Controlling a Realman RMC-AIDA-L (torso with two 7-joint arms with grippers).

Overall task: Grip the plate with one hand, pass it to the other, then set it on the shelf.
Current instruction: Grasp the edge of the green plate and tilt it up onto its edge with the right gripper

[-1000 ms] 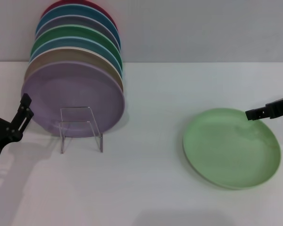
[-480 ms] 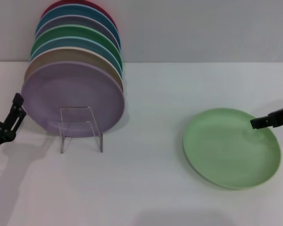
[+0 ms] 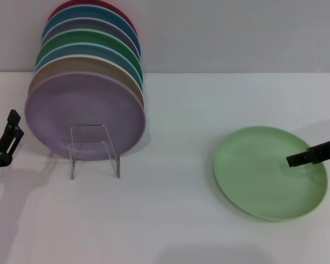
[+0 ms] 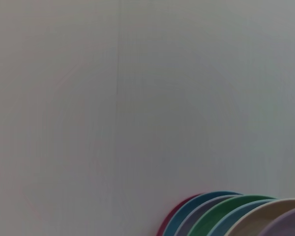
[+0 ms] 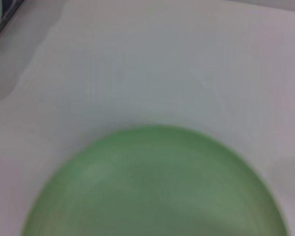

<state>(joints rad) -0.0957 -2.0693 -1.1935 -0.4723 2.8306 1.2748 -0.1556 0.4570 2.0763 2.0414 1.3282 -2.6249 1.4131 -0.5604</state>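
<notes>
The light-green plate (image 3: pixel 264 173) lies flat on the white table at the right; it fills the lower part of the right wrist view (image 5: pixel 157 196). My right gripper (image 3: pixel 307 157) reaches in from the right edge, low over the plate's right part. My left gripper (image 3: pixel 5 144) is at the far left edge, left of the metal wire shelf (image 3: pixel 94 143), apart from it. The shelf holds several upright plates, with a lilac plate (image 3: pixel 82 104) at the front.
The row of coloured plates on the shelf leans back toward the grey wall; their rims show in the left wrist view (image 4: pixel 226 216). Bare white table lies between the shelf and the light-green plate.
My right gripper has come down from the plate's far right rim to low over its right part. My left gripper has drawn back to the left edge.
</notes>
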